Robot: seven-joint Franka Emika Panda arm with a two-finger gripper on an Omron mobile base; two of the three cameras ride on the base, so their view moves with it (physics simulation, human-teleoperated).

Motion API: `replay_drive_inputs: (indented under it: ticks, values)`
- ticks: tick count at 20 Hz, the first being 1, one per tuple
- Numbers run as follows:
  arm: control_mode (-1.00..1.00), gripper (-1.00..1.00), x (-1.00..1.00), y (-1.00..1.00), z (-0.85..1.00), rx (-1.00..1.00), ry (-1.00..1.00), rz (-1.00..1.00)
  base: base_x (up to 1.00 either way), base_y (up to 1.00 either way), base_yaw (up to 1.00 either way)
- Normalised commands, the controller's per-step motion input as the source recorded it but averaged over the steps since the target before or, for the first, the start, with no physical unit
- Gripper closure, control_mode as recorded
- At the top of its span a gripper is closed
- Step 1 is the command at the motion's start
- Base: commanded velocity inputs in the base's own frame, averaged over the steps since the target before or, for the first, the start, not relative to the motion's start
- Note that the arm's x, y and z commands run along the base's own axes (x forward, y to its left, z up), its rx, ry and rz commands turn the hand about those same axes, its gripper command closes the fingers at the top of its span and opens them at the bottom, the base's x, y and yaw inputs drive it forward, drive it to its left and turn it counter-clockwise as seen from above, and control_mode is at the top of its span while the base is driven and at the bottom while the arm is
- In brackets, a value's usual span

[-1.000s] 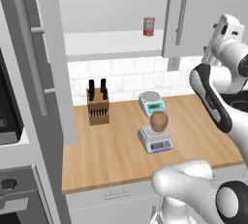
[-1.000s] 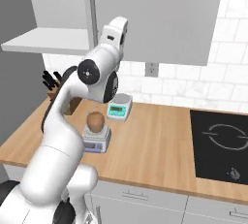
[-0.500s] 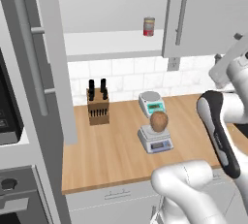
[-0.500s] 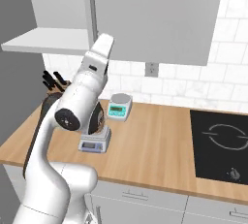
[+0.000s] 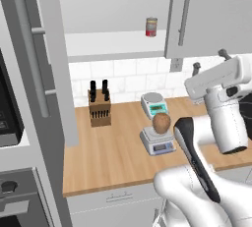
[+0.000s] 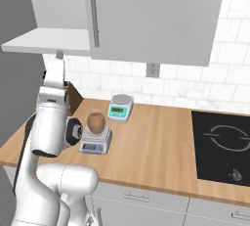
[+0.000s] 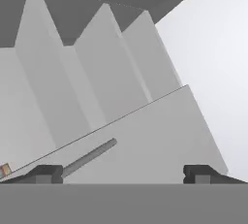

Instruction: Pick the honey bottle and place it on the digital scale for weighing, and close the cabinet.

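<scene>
You've got the squat amber-brown honey bottle [image 5: 161,122] sitting on the square platter of the small light-grey digital scale [image 5: 158,141] w/ the bluish-grey display, on the wooden counter [image 5: 113,157]. Just behind it is the white scale w/ the teal-green panel [image 5: 154,105], apart from it. A wooden knife block w/ dark handles [image 5: 99,108] stands further left by the tiled wall.

The wide light-grey wall cabinet [image 5: 206,14] is open on its left side: that door [image 5: 54,59] is swung out, white inner shelf [image 5: 110,44] exposed, w/ a small red-labelled can [image 5: 151,26] on it near the shut right door. In the right base view, the bottle [image 6: 96,121] sits on the scale [image 6: 94,140] beside the arm.

Your gripper [image 7: 124,173] is raised; in the hand view its two dark fingertips [image 7: 44,174] stand wide apart w/ nothing between them, pointing at a grey cabinet door face w/ a bar handle [image 7: 89,156]. A sliver of the can [image 7: 4,170] shows at the left edge.
</scene>
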Motion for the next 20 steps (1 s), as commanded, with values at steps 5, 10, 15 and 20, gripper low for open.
replay_drive_inputs:
  ticks: [5, 10, 15, 20]
  values:
    - [-1.00, -1.00, -0.84, 0.88, 0.17, -0.26, -0.11, 0.12, 0.00, 0.00, 0.00]
    - [-1.00, -1.00, -0.95, 0.41, 0.51, -0.26, 0.00, 0.10, 0.00, 0.00, 0.00]
    - [-1.00, -1.00, -0.81, 0.03, 0.43, -0.28, 0.25, 0.02, 0.00, 0.00, 0.00]
    - [-1.00, -1.00, -0.73, 0.05, 0.01, -0.22, 0.63, 0.00, 0.00, 0.00, 0.00]
